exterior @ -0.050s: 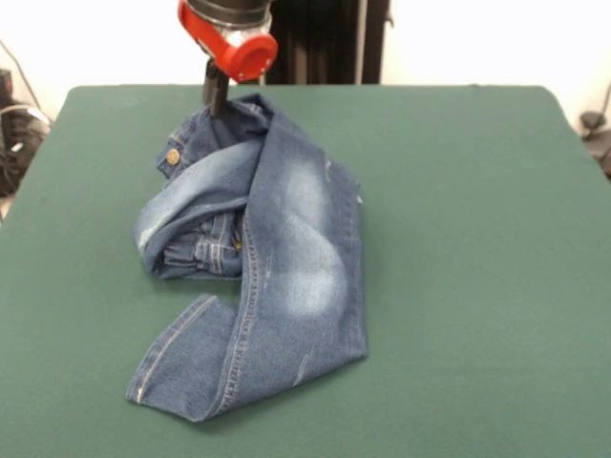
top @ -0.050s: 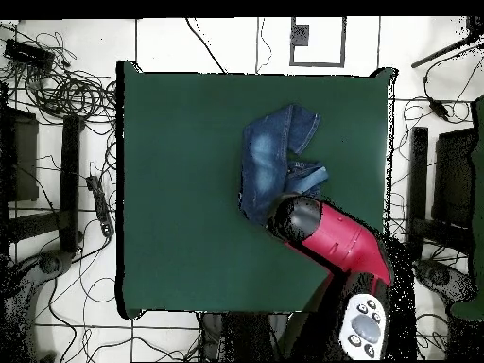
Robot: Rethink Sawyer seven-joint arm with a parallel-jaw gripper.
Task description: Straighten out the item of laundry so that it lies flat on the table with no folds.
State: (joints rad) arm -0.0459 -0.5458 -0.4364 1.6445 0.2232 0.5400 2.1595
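Note:
The item of laundry (exterior @ -0.050s: 286, 239) is a small pair of blue denim jeans, folded over itself in a crumpled heap left of the middle of the green table (exterior @ -0.050s: 477, 239). One leg lies doubled across the other, and the brass button shows near the far end. My gripper (exterior @ -0.050s: 216, 100) holds up the far end of the jeans at the waistband, below the red and black wrist. Its fingers are closed on the cloth. In the overhead view the jeans (top @ -0.050s: 274, 156) lie partly on the table (top @ -0.050s: 180, 189), and my arm (top @ -0.050s: 340, 241) covers their lower end and hides the gripper.
Green felt surrounds the jeans on all sides, widest on the right in the front view. Cables (top @ -0.050s: 66, 95) and dark stands (top @ -0.050s: 421, 180) lie on the floor around the table. A black post (exterior @ -0.050s: 329, 43) stands behind the far edge.

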